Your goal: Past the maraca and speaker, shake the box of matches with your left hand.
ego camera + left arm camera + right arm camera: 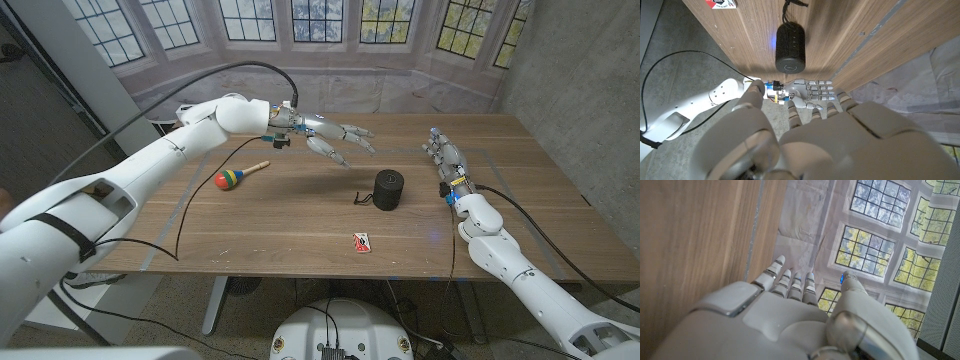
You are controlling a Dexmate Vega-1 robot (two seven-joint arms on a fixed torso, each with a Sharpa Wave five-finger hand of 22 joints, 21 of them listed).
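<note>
The wooden tabletop (300,225) before me carries a maraca (238,175) on my left side, a black cylindrical speaker (388,189) near the middle, and a small box of matches (361,242) lying flat close to the near edge.

The box of matches (361,242) is too small to read and cut off at the left wrist view's edge.

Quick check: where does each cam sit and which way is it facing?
Head view: on the robot's head, looking down at the table; both arms, left hand, right hand.
Left wrist view: behind the left hand, facing the speaker and right hand.
Right wrist view: behind the right hand, facing the table edge and window backdrop.
Shared by head and left wrist: speaker, box of matches.
</note>
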